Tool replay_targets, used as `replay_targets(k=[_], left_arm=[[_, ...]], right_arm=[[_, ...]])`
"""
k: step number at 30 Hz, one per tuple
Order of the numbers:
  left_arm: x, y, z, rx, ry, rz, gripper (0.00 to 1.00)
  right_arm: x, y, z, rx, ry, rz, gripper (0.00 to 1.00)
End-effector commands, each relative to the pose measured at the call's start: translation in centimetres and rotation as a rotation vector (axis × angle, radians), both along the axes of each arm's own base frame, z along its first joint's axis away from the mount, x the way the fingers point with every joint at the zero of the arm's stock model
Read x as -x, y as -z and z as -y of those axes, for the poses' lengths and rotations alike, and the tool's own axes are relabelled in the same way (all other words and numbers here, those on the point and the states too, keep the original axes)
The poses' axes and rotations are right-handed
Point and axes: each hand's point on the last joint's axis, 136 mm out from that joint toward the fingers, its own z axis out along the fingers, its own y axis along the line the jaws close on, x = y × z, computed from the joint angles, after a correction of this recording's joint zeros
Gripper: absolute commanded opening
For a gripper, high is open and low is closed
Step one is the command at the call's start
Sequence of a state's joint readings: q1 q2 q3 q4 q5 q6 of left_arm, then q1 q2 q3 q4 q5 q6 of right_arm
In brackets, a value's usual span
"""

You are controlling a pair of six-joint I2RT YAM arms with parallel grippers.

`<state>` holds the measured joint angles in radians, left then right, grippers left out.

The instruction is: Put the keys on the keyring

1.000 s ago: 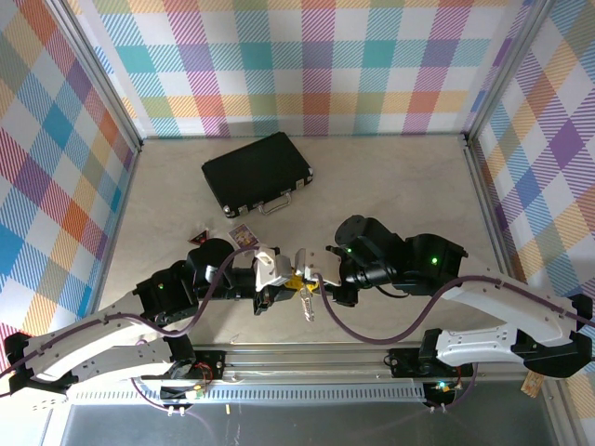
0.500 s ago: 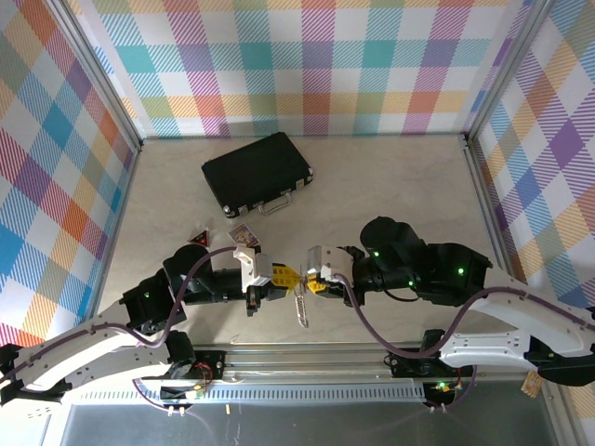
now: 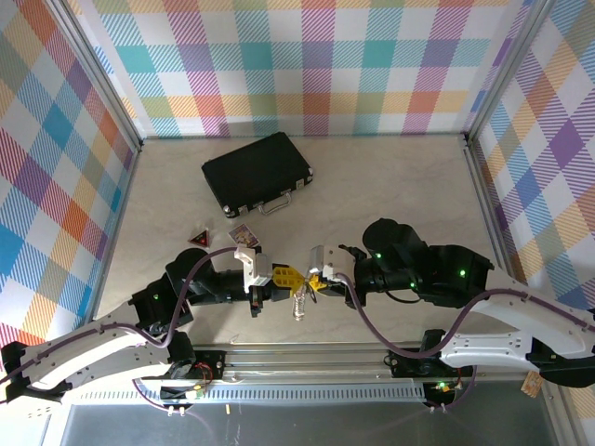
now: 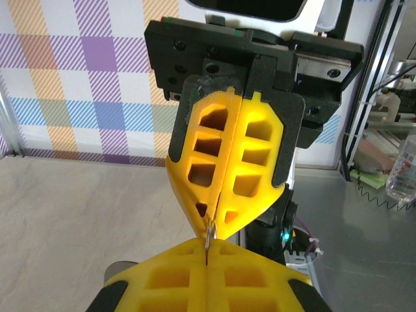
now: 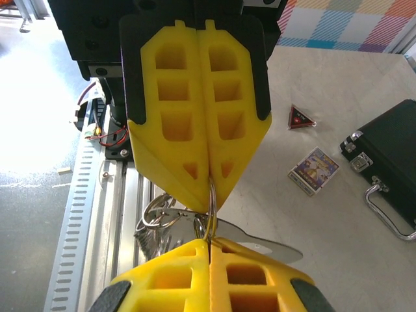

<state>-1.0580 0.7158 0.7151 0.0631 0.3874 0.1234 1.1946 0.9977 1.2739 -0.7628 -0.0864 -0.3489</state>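
Nearest the arm bases, the two grippers meet tip to tip above the front of the table (image 3: 409, 195). The left gripper (image 3: 284, 277) is clenched, its yellow fingers (image 5: 195, 117) pressed flat together on the wire of the keyring (image 5: 213, 218). The right gripper (image 3: 316, 281) is likewise clenched on the ring from the opposite side. Its tips sit just where a key blade (image 5: 266, 247) juts out, and whether they also pinch that key cannot be told.

The keyring is held in the air between both grippers, and the keys (image 5: 159, 224) dangle from it in a bunch clear of the table. In my judgement the opposed grip steadies the ring so that its coil can be worked. How many keys remain unthreaded is not evident.

Farther back, apart from the work, lie a small card (image 3: 244, 234), a red triangular piece (image 3: 198, 239) and, beyond both, a closed black case (image 3: 257, 172)
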Motion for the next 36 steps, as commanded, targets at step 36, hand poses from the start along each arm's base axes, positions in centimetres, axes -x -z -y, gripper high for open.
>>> replay_targets(k=[36], left_arm=[[1.5,-3.6,-1.3,0.216,0.045,0.025,0.0]], right_arm=[[1.1,-3.5,-1.7,-0.226,-0.04,-0.053,0.32]])
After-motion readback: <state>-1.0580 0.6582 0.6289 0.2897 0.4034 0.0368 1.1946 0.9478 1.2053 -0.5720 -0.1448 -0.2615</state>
